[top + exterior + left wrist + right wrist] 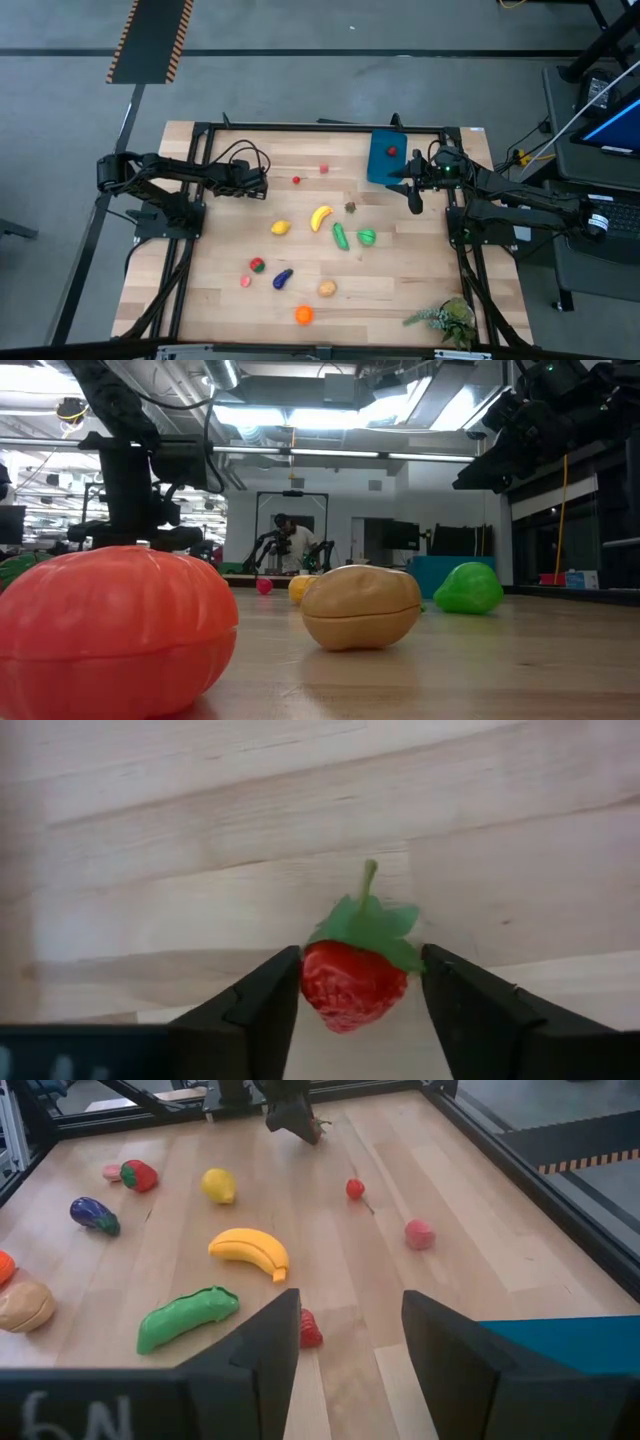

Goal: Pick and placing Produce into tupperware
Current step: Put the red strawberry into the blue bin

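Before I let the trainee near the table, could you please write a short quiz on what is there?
1. True or false: the banana lies inside the blue container.
2. What is the left gripper placed around? A lemon, B strawberry, C eggplant.
3. How many pieces are in the blue container?
Key: 1 false, it lies on the table; 2 B; 3 one, a red piece.
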